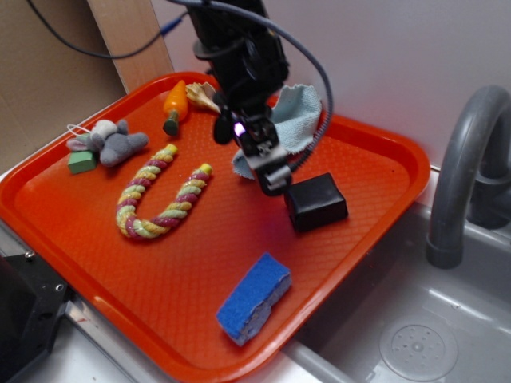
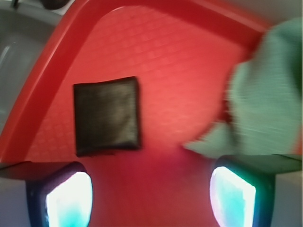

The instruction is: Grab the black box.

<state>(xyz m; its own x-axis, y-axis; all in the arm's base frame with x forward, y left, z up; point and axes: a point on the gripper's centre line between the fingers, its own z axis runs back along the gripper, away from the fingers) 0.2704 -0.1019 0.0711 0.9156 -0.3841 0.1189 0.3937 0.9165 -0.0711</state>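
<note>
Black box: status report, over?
Hand open, empty, beside black box, not around it. Box flat on orange tray, untouched. Cloth close behind hand; box itself unobstructed.

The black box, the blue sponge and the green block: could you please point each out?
black box (image 1: 316,201): exterior view, on its top face.
blue sponge (image 1: 254,297): exterior view, on its blue top.
green block (image 1: 81,162): exterior view, on its top.
</note>
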